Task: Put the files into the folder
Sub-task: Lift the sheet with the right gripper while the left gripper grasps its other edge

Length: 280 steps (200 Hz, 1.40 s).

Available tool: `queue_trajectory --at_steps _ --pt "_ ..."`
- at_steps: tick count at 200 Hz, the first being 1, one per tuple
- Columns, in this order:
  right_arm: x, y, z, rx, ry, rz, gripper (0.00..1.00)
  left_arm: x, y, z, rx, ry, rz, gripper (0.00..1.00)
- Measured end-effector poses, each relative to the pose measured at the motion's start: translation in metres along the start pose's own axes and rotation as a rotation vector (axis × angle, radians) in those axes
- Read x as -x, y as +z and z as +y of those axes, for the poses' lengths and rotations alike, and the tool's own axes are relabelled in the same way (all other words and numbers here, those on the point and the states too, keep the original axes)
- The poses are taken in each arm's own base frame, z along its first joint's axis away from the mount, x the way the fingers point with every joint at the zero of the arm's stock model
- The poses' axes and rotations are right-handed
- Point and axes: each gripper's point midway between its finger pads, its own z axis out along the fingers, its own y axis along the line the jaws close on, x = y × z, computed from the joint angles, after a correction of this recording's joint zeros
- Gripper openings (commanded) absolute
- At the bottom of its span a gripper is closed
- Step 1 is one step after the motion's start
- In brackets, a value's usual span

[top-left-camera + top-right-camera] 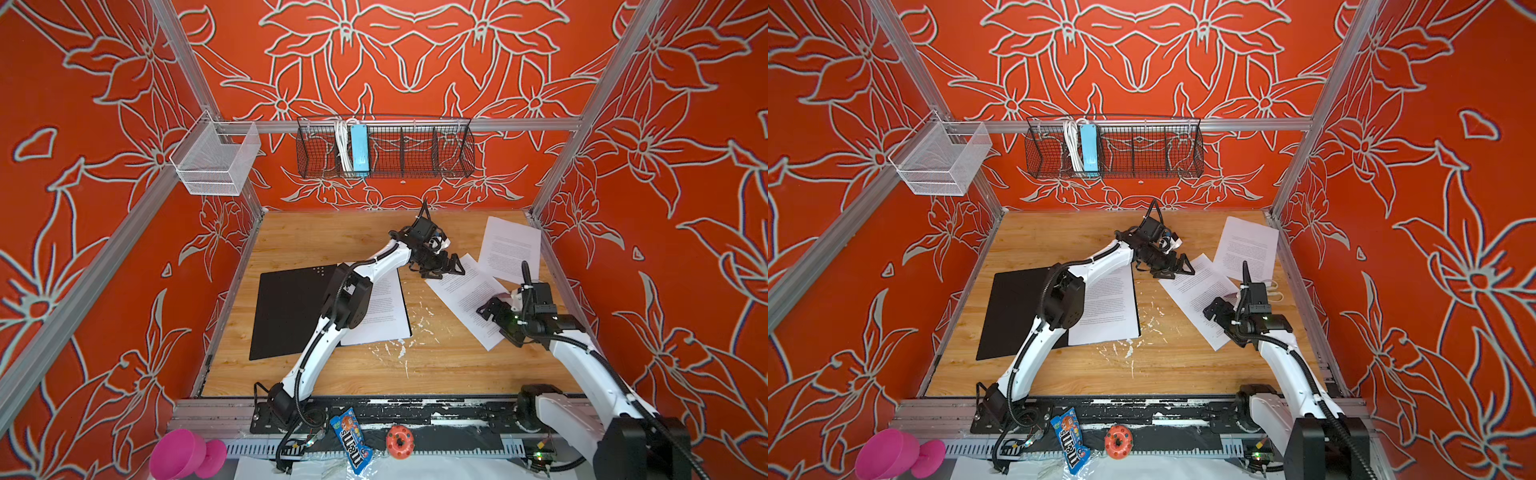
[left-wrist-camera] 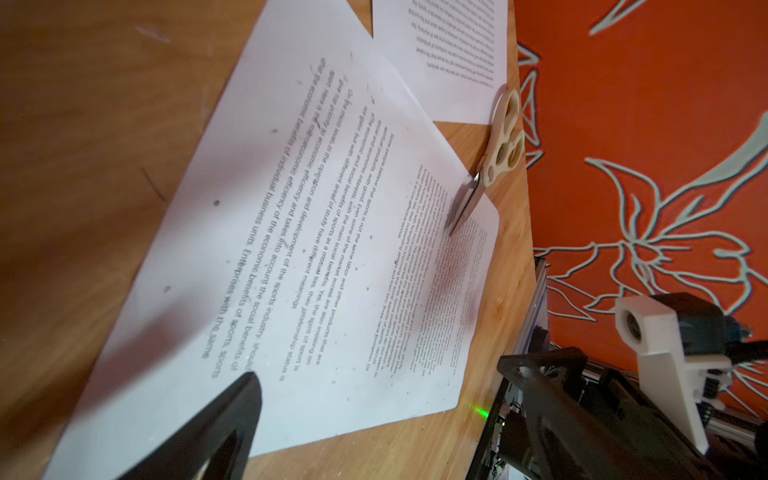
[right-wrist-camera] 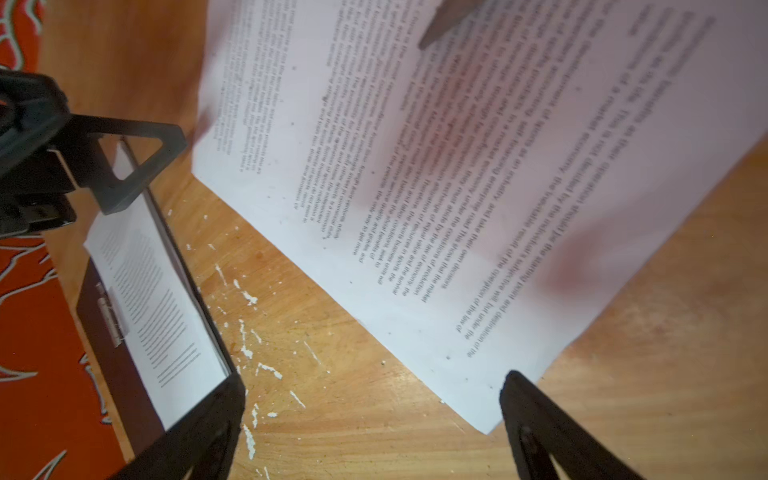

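Fingers wide apart on left gripper (image 1: 446, 271), nothing between them; hangs over far end of middle sheet (image 1: 461, 295). Fingers equally wide on right gripper (image 3: 374, 378), empty, low over same sheet's near corner. Wooden table (image 1: 332, 241): open folder (image 1: 286, 311) flat at left, black inside up, printed sheet (image 1: 384, 307) lying on its right half. Middle sheet diagonal on bare wood right of centre. Far right corner: third sheet (image 1: 509, 245), touching the middle one. Cream-handled scissors (image 2: 498, 141) beside right edge, blade tips resting on middle sheet.
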Motion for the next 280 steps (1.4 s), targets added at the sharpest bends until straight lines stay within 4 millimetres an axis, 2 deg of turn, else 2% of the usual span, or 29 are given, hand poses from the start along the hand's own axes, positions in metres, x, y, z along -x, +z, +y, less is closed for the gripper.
queue_trajectory --at_steps 71,105,141,180,217,238,259,280 --pt "-0.004 0.010 -0.021 -0.081 0.035 0.004 0.98 -0.013 0.015 0.016 0.028 -0.015 0.046 0.98" --pt "-0.002 0.024 -0.025 -0.104 0.044 0.031 0.97 -0.014 0.009 0.025 0.025 -0.023 0.031 0.98" --pt "0.007 0.036 -0.021 -0.093 0.037 0.023 0.98 -0.027 -0.009 0.039 0.044 -0.053 0.019 0.98" --pt "0.036 0.055 0.005 -0.038 0.025 0.008 0.98 -0.046 -0.022 0.045 0.060 -0.079 0.006 0.98" --pt "0.065 0.083 0.050 0.027 -0.010 0.005 0.97 -0.061 -0.028 0.047 0.060 -0.112 -0.008 0.98" --pt "0.081 0.093 0.065 0.021 -0.019 -0.004 0.97 -0.061 -0.029 0.048 0.072 -0.137 -0.023 0.98" --pt "0.101 0.093 0.077 -0.003 -0.031 -0.035 0.98 -0.058 -0.030 0.050 0.089 -0.170 -0.038 0.98" --pt "0.125 0.076 0.094 -0.008 -0.066 -0.099 0.98 -0.056 -0.030 0.051 0.098 -0.210 -0.052 0.98"
